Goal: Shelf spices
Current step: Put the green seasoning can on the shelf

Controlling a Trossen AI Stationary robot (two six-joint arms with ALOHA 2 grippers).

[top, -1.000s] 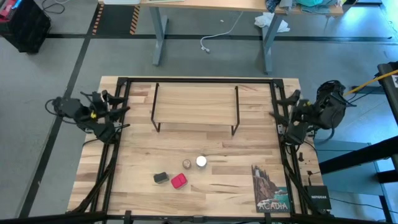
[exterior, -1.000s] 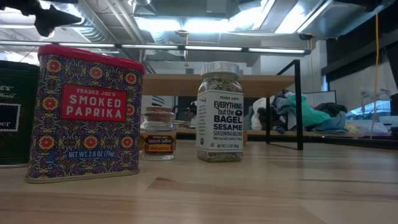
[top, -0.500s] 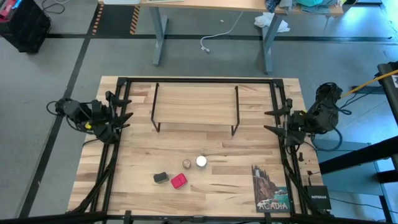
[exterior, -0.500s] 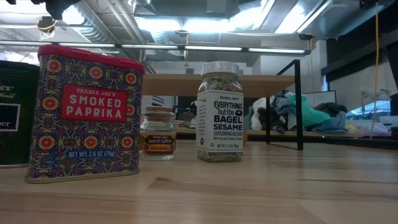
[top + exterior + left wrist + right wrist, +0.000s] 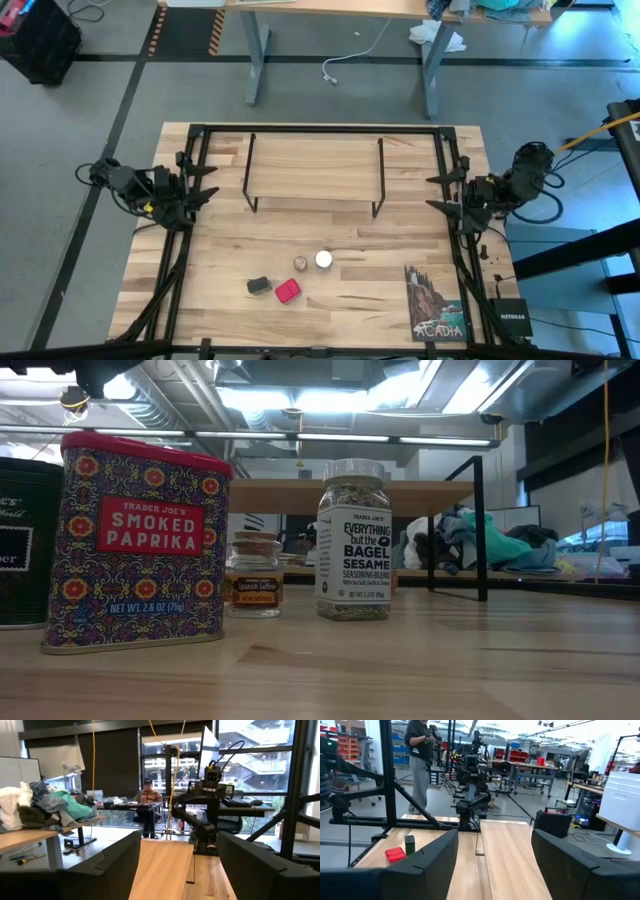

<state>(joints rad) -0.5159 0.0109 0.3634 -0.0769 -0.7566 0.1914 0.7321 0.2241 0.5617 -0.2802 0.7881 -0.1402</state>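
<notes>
I see shelf bare, four spices at counter's 6 o'clock. Left pincer, right pincer apart, empty. Nothing shelved.

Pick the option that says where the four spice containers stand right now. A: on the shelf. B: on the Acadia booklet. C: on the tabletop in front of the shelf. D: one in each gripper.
C: the high view shows the spices clustered on the tabletop, apart from the shelf.
</notes>
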